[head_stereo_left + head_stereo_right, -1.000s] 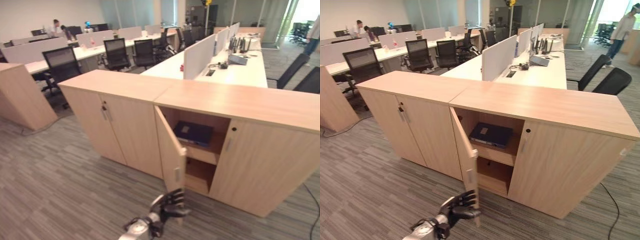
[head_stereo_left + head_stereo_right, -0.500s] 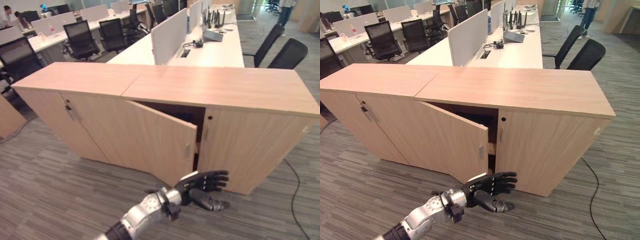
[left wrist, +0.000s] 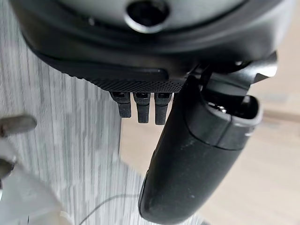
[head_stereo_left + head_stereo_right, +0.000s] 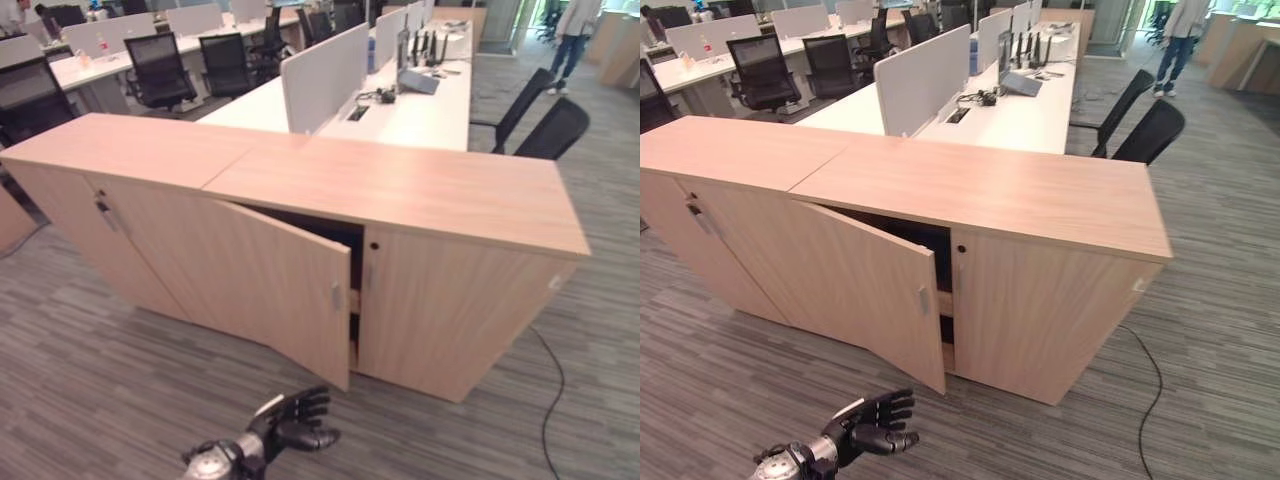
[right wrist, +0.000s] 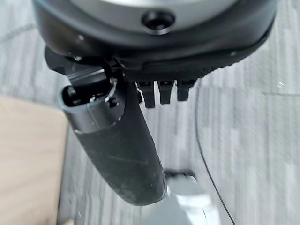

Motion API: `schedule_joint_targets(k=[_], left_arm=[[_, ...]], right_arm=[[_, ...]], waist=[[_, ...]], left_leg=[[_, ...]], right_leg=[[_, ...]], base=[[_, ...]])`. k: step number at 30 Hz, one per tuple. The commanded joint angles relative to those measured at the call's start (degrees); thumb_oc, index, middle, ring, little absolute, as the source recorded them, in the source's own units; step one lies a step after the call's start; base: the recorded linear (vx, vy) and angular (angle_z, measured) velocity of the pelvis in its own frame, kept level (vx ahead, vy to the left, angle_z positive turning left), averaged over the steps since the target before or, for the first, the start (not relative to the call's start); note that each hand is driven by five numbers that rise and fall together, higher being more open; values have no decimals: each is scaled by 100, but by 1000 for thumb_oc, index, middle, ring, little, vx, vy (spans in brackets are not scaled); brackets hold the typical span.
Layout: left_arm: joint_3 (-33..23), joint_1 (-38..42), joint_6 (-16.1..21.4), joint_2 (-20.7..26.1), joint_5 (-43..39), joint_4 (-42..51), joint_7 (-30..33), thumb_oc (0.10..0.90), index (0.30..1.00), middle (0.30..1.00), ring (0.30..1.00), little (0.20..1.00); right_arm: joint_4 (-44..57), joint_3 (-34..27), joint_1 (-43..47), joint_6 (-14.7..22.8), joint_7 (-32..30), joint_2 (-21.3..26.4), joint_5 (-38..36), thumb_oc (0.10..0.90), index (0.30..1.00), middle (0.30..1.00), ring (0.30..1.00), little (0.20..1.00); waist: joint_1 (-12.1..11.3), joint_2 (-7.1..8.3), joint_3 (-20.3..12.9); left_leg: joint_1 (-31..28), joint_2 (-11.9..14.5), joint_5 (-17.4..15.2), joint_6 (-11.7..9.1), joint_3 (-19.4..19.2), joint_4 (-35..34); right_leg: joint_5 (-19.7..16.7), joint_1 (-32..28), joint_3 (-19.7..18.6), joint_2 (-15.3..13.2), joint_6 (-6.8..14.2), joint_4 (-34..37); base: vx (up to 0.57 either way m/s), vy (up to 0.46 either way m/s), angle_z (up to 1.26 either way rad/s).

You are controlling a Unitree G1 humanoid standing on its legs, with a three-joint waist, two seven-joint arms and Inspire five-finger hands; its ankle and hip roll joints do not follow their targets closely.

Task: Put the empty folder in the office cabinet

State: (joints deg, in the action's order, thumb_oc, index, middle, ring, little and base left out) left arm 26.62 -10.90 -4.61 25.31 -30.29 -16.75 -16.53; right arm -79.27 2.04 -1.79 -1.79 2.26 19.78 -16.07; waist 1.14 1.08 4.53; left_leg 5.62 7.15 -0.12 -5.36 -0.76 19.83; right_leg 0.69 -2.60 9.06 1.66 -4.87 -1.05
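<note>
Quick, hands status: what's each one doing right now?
Left hand: open, holding nothing, low in front of the cabinet door.
Right hand: open, empty, over the floor.

Head stereo down on cabinet (image 4: 400, 200)

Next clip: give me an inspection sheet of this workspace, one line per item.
Surface: grey striped carpet; bare wooden cabinet top.
Job's things: cabinet door ajar, nearly closed; folder not visible.
Clutter: nothing seen.
Hands: left robot hand low before the door, fingers relaxed, empty; right robot hand open, empty.
Cables: black cable on carpet, right of cabinet.
Surroundings: desks, office chairs, person standing far right.
</note>
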Motion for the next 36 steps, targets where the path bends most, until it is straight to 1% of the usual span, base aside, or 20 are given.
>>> schedule_joint_targets(k=[1,2,3,6,7,9,10,11,12,13,14,15,16,18,20,22,23,27,33,36], left_arm=[[-308,515,737,-143,196,893,65,800,900,900,900,900],[-471,472,887,-130,458,978,208,800,900,900,900,900],[-518,463,934,-141,557,947,240,800,900,900,900,900],[-512,433,921,-175,537,813,179,800,900,900,900,900],[-501,377,852,-285,218,502,125,800,900,900,900,900],[-627,347,714,-566,-404,-81,57,800,900,900,900,900],[-760,407,706,-753,-536,-521,123,800,900,900,900,900],[-760,410,709,-756,-536,-526,122,800,900,900,900,900],[-861,449,712,-882,-553,-912,200,800,900,900,900,900],[-861,450,714,-883,-552,-915,199,800,900,900,900,900],[-1206,624,711,-1288,-474,-2291,494,800,900,900,900,900],[-1206,626,713,-1289,-474,-2295,494,800,900,900,900,900],[-1397,741,760,-1462,-329,-2996,714,800,900,900,900,900],[-1577,850,860,-1555,-29,-3704,928,800,900,900,900,900],[-1673,889,899,-1589,62,-4061,1013,800,900,900,900,900],[-1946,997,959,-1625,416,-5063,1125,800,900,900,900,900],[-2246,976,990,-1606,386,-5475,1202,800,900,900,900,900],[-2489,697,1236,-1476,542,-5539,1337,800,900,900,900,900],[-2686,439,1131,-1387,507,-5826,1137,800,900,900,900,900],[-2575,454,1139,-1357,862,-5957,1225,800,900,900,900,900]], right_arm=[[-185,140,156,61,-66,-45,-134,800,900,900,900,900],[-125,133,127,76,-110,-150,-164,800,900,900,900,900],[-111,124,128,92,-114,-177,-192,800,900,900,900,900],[-106,113,134,87,-85,-210,-192,800,900,900,900,900],[-134,120,148,56,-69,-219,-124,800,900,900,900,900],[-184,90,185,15,-27,-212,-96,800,900,900,900,900],[-183,57,225,5,12,-279,-151,800,900,900,900,900],[-183,57,226,4,12,-278,-151,800,900,900,900,900],[-205,73,214,0,27,-326,-155,800,900,900,900,900],[-205,73,214,0,27,-325,-155,800,900,900,900,900],[-250,83,144,-40,81,-372,-196,800,900,900,900,900],[-250,83,145,-40,81,-372,-196,800,900,900,900,900],[-205,97,122,-40,86,-399,-286,800,900,900,900,900],[-174,139,94,-8,65,-476,-372,800,900,900,900,900],[-166,172,85,-14,55,-497,-383,800,900,900,900,900],[-201,280,91,32,35,-537,-307,800,900,900,900,900],[-229,312,75,32,22,-548,-277,800,900,900,900,900],[-85,258,-25,180,-2,-558,-518,800,900,900,900,900],[-148,237,-155,183,35,-524,-440,800,900,900,900,900],[-149,319,-211,182,35,-546,-334,800,900,900,900,900]], waist=[[-57,-3,3],[-118,21,63],[-109,35,70],[-77,4,44],[-58,-56,-8],[-19,-109,-61],[28,-161,-163],[24,-161,-160],[61,-197,-259],[58,-198,-258],[104,-213,-452],[106,-213,-453],[124,-185,-510],[125,-152,-564],[121,-127,-572],[97,-77,-593],[74,-37,-616],[2,52,-625],[-5,68,-600],[33,61,-622]], left_leg=[[85,-411,-869,391,141,101],[277,-899,-888,394,641,70],[401,-1050,-831,378,783,85],[193,-1051,-814,365,803,-224],[-135,-1051,-824,399,742,-647],[-357,-1056,-714,417,615,-1069],[-576,-1024,-546,442,510,-1619],[-593,-1023,-532,442,506,-1648],[-740,-1005,-383,468,493,-2052],[-749,-1004,-375,468,490,-2068],[-879,-1005,-222,486,450,-2483],[-877,-1005,-222,486,452,-2483],[-867,-1015,-243,486,429,-2483],[-887,-1009,-243,487,400,-2483],[-903,-1011,-242,490,400,-2483],[-922,-1034,-259,502,415,-2483],[-946,-1040,-282,505,413,-2483],[-985,-1042,-307,523,424,-2483],[-943,-1061,-302,552,420,-2483],[-924,-1063,-314,569,394,-2483]], right_leg=[[356,-273,-89,-69,703,605],[263,-260,-251,-68,733,605],[233,-243,-301,-64,752,605],[200,-260,-412,-12,778,605],[199,-299,-471,-17,797,605],[174,-297,-463,-77,829,605],[159,-241,-476,-127,859,605],[159,-244,-481,-127,858,605],[151,-184,-516,-139,868,605],[151,-185,-519,-138,868,605],[155,-126,-561,-132,894,605],[155,-124,-559,-132,894,605],[165,-126,-558,-139,896,605],[182,-163,-566,-149,912,605],[178,-190,-560,-157,918,605],[174,-217,-551,-169,926,605],[183,-242,-547,-176,931,605],[167,-265,-577,-192,939,605],[112,-211,-575,-201,956,605],[102,-172,-604,-203,954,605]], base=[[-33,71,-17],[-43,73,-10],[-30,74,-39],[29,57,-48],[86,157,-26],[70,177,-41],[43,129,-36],[56,147,-19],[27,62,-6],[72,138,-11],[47,75,-11],[54,93,-20],[25,23,-28],[35,26,-20],[10,7,-2],[13,23,8],[18,21,11],[10,3,3],[-3,2,-1],[-1,3,-1]])
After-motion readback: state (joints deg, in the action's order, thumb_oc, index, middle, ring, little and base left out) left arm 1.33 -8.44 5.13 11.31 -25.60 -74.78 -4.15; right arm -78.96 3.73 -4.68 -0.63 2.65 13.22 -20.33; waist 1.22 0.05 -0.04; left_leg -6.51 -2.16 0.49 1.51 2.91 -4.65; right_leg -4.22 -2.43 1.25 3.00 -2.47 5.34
